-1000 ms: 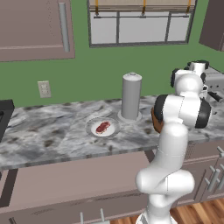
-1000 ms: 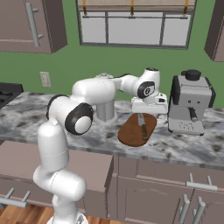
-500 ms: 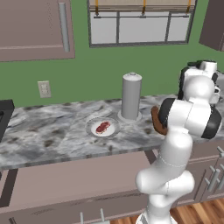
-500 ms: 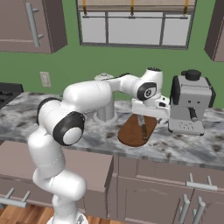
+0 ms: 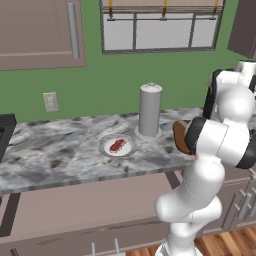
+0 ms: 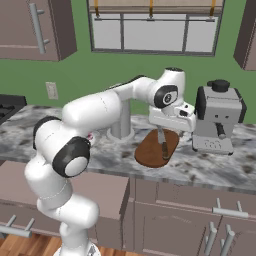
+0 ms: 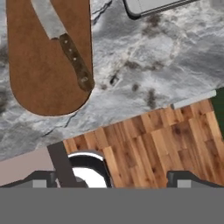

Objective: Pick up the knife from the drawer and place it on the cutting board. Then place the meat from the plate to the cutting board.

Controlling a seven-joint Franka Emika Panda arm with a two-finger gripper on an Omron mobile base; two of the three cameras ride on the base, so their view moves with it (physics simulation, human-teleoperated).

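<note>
The knife lies flat on the reddish-brown cutting board, free of any grip. In the hand view the knife shows its grey blade towards the top and its brown handle near the rounded end of the cutting board. My gripper hovers just above the board, open and empty, with its fingertips wide apart. The meat rests on the white plate, left of the canister. Below the counter the drawer stands pulled out. My arm hides most of the cutting board in the left base view.
A tall grey canister stands between the plate and the board. A coffee machine sits right of the board. A stove edge lies at the far left. Wood floor shows past the counter's edge.
The gripper has drawn up a little from the knife, which stays lying on the board. The arm's elbow has swung towards the right of the left base view.
</note>
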